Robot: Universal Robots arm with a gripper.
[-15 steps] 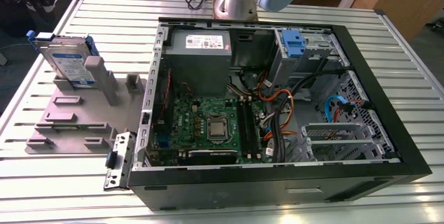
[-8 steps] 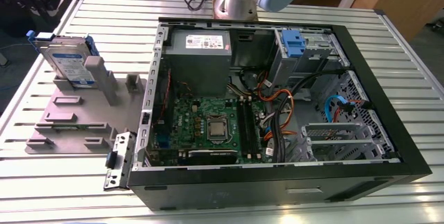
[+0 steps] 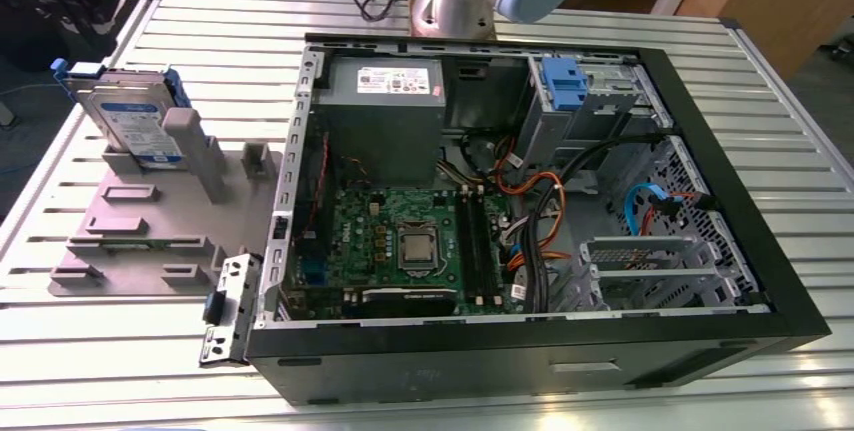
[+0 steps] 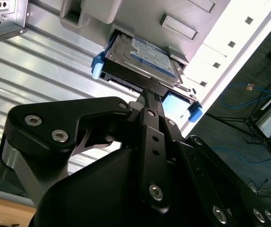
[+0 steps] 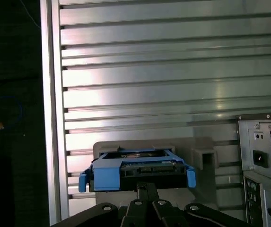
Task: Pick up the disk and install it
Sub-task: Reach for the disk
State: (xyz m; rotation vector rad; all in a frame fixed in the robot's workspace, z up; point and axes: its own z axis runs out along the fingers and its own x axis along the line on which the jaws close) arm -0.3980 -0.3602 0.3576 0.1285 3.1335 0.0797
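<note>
The jaws are seen drawn together, with nothing held between them. Beyond their tips, and judged to be apart from them, the disk is framed in both wrist views. It is stood on edge in a grey holder on the slatted worktop, at the exterior view's left of the open computer case. Neither step is judged done: the disk has not been lifted, and none of it has been seated in the case.
</note>
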